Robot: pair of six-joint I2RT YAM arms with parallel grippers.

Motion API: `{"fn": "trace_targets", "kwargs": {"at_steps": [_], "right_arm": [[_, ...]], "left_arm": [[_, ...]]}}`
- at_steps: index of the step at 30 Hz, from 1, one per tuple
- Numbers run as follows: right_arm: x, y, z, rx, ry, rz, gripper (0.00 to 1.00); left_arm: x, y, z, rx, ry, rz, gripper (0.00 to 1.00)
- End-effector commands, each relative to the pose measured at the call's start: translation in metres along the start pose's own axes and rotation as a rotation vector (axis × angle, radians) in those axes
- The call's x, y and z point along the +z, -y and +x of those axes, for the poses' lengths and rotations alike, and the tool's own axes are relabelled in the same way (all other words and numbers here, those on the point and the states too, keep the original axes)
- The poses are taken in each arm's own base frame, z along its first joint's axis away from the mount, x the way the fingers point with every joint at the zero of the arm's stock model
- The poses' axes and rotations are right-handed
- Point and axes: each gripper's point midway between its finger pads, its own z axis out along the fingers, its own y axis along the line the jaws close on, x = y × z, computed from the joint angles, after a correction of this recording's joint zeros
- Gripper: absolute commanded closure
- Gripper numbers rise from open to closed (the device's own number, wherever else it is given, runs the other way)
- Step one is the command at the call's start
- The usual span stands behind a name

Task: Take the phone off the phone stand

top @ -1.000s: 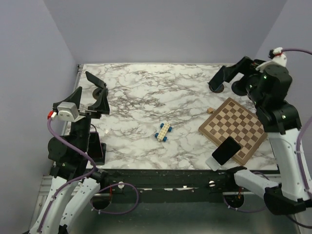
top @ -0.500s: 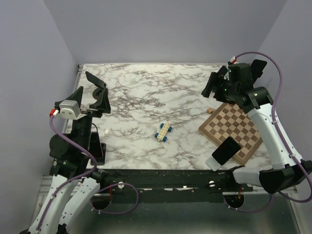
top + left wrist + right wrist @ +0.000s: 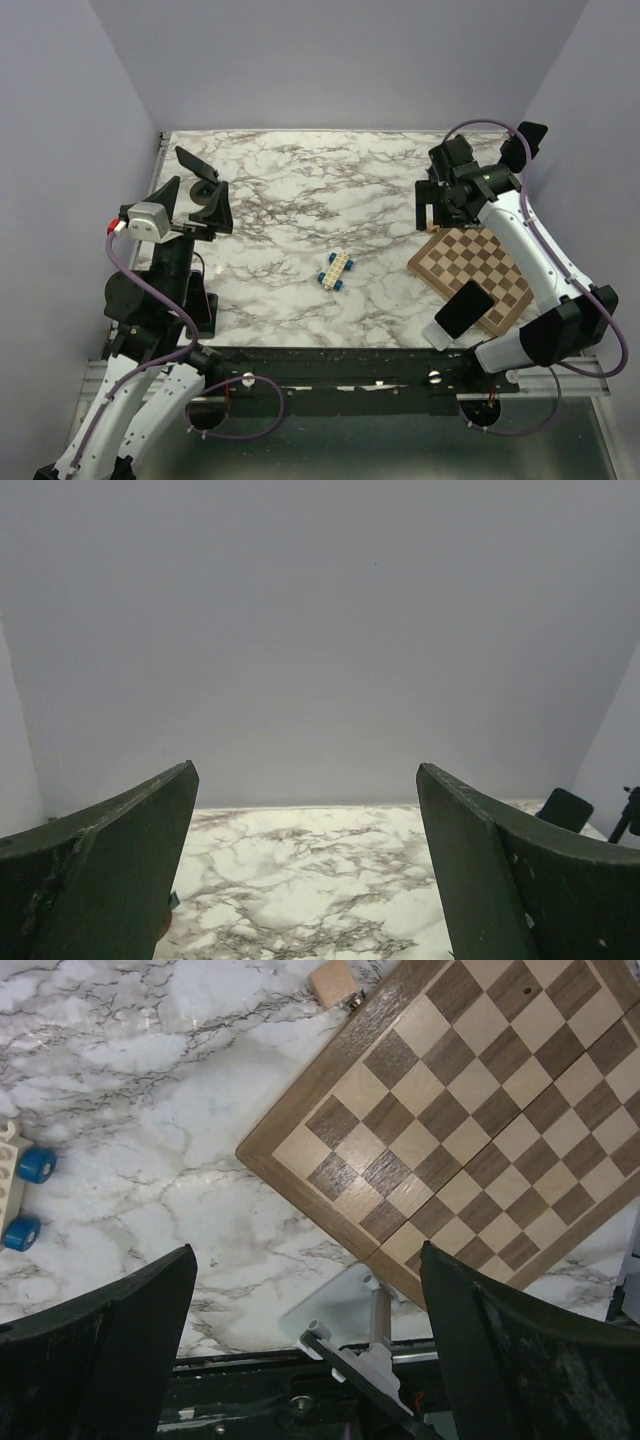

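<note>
The black phone (image 3: 463, 308) leans tilted on a white phone stand (image 3: 438, 335) at the table's near right edge, just in front of the chessboard. In the right wrist view the stand (image 3: 375, 1345) shows at the bottom with the phone (image 3: 345, 1358) edge-on as a thin dark bar. My right gripper (image 3: 437, 212) is open and empty, hovering above the chessboard's far corner, well behind the phone; its jaws (image 3: 305, 1260) stand wide apart. My left gripper (image 3: 200, 188) is open and empty, raised at the far left, facing the back wall (image 3: 305, 770).
A wooden chessboard (image 3: 478, 262) lies at the right, also in the right wrist view (image 3: 470, 1110). A small wooden block (image 3: 333, 980) sits beside its back-left edge. A white toy with blue wheels (image 3: 336, 269) lies mid-table.
My right arm has swung from the back right corner leftward and forward, turning its gripper down over the chessboard's far corner. The left arm has hardly moved.
</note>
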Motion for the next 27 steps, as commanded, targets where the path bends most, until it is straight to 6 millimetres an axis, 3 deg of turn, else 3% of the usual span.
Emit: {"fn": "trace_targets", "kwargs": {"at_steps": [1, 6, 13, 20, 23, 27], "right_arm": [[-0.021, 0.014, -0.011, 0.024, 0.047, 0.061, 0.00], [-0.066, -0.004, -0.046, 0.177, 0.287, -0.124, 0.00], [-0.131, 0.009, -0.081, 0.342, 0.567, -0.201, 0.00], [-0.205, 0.008, -0.082, 0.394, 0.787, -0.419, 0.00], [-0.227, 0.009, -0.074, 0.397, 0.839, -0.483, 0.00], [-0.250, 0.003, -0.062, 0.357, 0.872, -0.579, 0.00]], "left_arm": [[0.001, 0.030, -0.006, -0.064, -0.014, 0.134, 0.02], [0.005, 0.094, 0.025, -0.188, -0.144, 0.382, 0.01], [-0.008, 0.190, 0.107, -0.400, -0.482, 0.671, 0.01], [-0.041, 0.281, 0.155, -0.569, -0.649, 1.053, 0.13], [-0.052, 0.308, 0.180, -0.655, -0.711, 1.162, 0.15], [-0.067, 0.345, 0.213, -0.712, -0.725, 1.283, 0.25]]}}
